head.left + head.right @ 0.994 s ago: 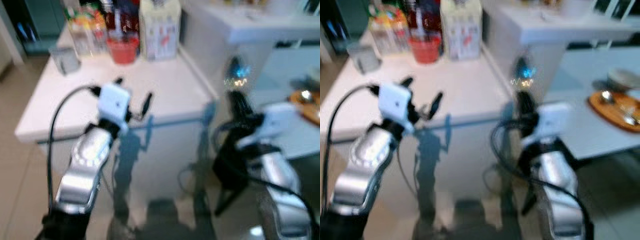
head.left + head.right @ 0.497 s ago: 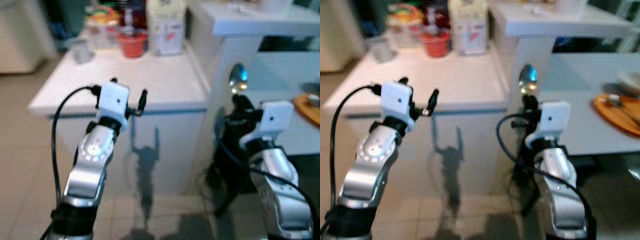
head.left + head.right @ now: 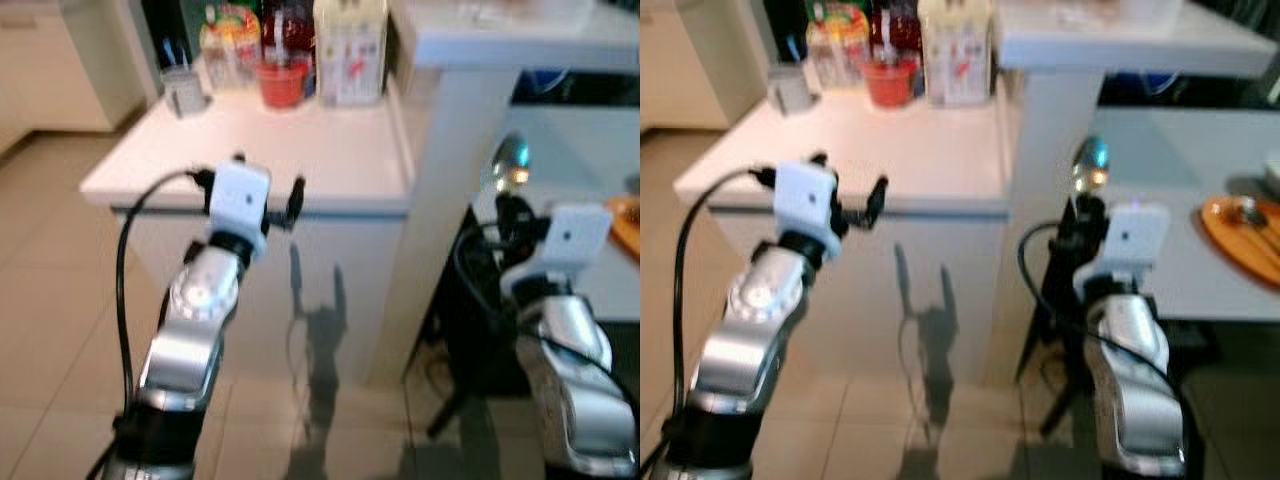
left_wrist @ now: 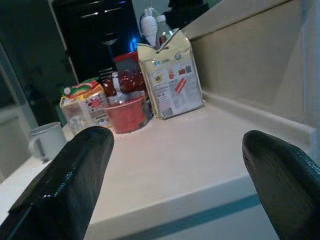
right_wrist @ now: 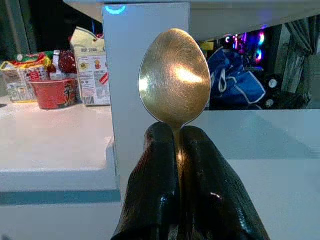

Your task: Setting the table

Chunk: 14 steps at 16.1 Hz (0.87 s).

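Your right pincer [image 5: 181, 165] is clenched on the spoon [image 5: 175, 77], bowl upright above the fingertips, held in front of a white pillar [image 3: 455, 150] btwn the two surfaces. Your left pincer [image 4: 175, 175] is spread wide w/ nothing in it, hovering at the near edge of the white surface [image 3: 300, 150].

Labels: the tall white carton [image 4: 171, 77] at the back of that surface has red and green print, too blurred to read; the right wrist view shows a top line that may read "RIP SENS", not sure. Beside it sits a red bowl-style cup [image 4: 125, 112] w/ printing on its side, contents hidden, then a red-yellow-green packet [image 4: 82, 102], and a grey mug [image 4: 47, 140] further off. An orange tray [image 3: 1240, 235] holding cutlery lies on the surface at far right.
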{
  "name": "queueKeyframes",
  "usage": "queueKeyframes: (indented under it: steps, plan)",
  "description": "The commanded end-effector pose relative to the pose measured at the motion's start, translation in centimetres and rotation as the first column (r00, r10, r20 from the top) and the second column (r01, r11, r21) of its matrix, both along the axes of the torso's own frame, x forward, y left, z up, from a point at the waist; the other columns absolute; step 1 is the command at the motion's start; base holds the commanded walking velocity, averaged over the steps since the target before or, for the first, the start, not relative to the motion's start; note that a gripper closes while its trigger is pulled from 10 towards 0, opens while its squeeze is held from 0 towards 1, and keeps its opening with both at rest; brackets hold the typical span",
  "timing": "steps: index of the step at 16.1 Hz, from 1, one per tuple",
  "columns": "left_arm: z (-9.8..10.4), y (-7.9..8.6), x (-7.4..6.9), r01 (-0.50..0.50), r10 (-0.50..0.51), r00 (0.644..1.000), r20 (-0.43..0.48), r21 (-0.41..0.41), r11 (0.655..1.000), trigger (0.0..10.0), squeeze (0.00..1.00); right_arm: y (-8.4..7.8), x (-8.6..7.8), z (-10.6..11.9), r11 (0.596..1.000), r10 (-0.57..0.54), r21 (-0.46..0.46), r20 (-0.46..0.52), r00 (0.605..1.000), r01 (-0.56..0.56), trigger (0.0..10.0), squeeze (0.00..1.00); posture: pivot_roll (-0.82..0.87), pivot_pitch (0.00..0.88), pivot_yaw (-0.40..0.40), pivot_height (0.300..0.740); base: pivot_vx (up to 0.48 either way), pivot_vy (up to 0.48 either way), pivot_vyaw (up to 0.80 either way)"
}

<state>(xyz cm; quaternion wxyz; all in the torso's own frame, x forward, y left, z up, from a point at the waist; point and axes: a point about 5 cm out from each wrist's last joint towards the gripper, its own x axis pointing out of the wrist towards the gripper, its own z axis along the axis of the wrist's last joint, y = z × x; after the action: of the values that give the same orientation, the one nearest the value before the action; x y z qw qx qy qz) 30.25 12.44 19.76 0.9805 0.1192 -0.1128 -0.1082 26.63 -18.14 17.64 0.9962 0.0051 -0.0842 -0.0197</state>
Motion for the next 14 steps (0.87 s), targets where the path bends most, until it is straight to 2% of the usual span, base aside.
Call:
queueKeyframes:
  steps: [1, 8, 14]
  plan:
    - [0.09, 0.34, 0.16, -0.015, 0.015, 1.000, 0.002, 0.005, 1.000, 10.0, 0.00, 0.24, 0.12, 0.20, 1.000, 0.006, -0.001, 0.003, 1.000, -0.006, 10.0, 0.00, -0.01, 0.000, 0.004, 0.740, 0.000, -0.274, 0.00]
    - [0.15, 0.15, 0.28, -0.013, 0.013, 1.000, 0.004, -0.002, 1.000, 10.0, 0.00, 0.05, 0.13, -0.06, 1.000, -0.010, -0.013, -0.013, 1.000, 0.009, 10.0, 0.00, -0.02, 0.000, 0.009, 0.740, 0.000, -0.280, 0.00]
    - [0.24, 0.21, 0.41, -0.024, 0.024, 1.000, 0.006, -0.011, 1.000, 10.0, 0.00, 0.04, 0.25, 0.01, 1.000, -0.011, -0.024, -0.018, 1.000, 0.010, 10.0, 0.00, -0.02, 0.000, 0.006, 0.740, 0.000, -0.369, 0.00]
